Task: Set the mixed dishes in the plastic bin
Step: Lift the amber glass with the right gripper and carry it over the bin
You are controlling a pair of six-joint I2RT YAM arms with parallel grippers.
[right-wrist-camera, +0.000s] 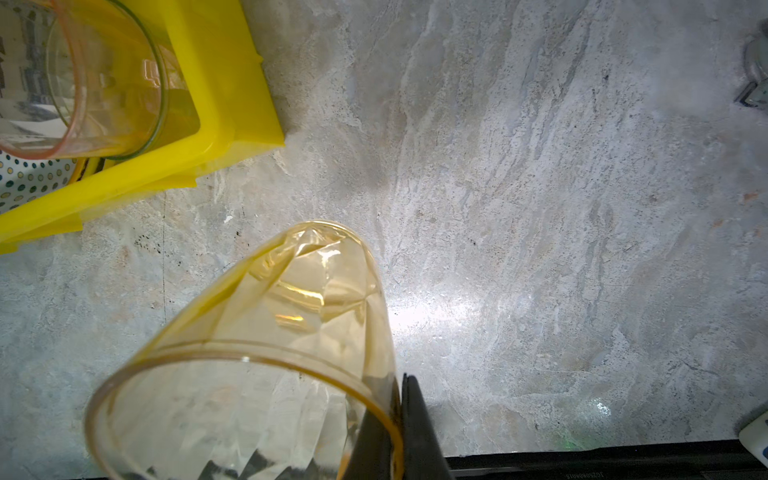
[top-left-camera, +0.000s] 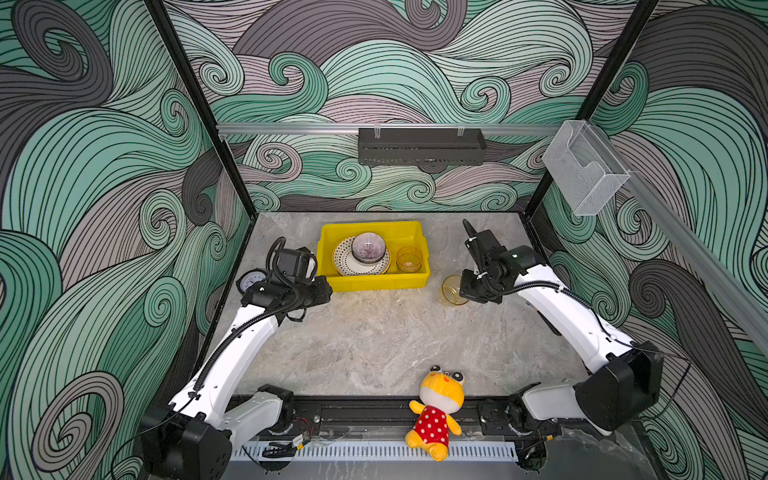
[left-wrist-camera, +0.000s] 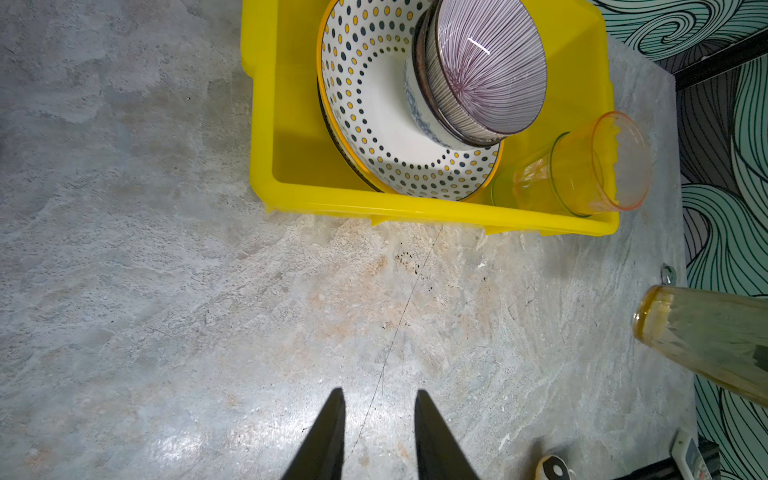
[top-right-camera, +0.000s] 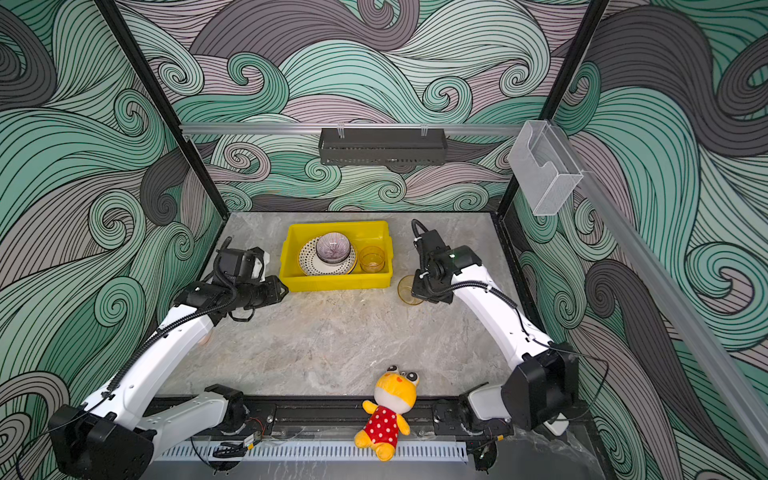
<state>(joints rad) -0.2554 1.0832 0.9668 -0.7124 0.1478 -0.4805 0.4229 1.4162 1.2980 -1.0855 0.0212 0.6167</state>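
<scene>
The yellow plastic bin [top-left-camera: 374, 284] [left-wrist-camera: 415, 208] stands at the back middle of the table. Inside it lie a dotted plate [top-left-camera: 343, 259] [left-wrist-camera: 374, 124], a lilac striped bowl [top-left-camera: 368, 247] [left-wrist-camera: 486, 70] stacked on a blue-patterned bowl, and nested pink and green cups [top-left-camera: 409, 259] [left-wrist-camera: 582, 174]. To the right of the bin, my right gripper [right-wrist-camera: 399, 382] is shut on the rim of a translucent amber cup [top-left-camera: 452, 291] [right-wrist-camera: 270, 332], one finger inside it and one outside. My left gripper [left-wrist-camera: 380, 395] is open and empty above bare table, just left of and in front of the bin.
A round black clock [top-left-camera: 251, 280] sits by the left wall behind my left arm. A yellow plush toy [top-left-camera: 438, 409] lies at the front edge. A dark perforated tray [top-left-camera: 422, 145] and a clear box [top-left-camera: 584, 166] hang on the walls.
</scene>
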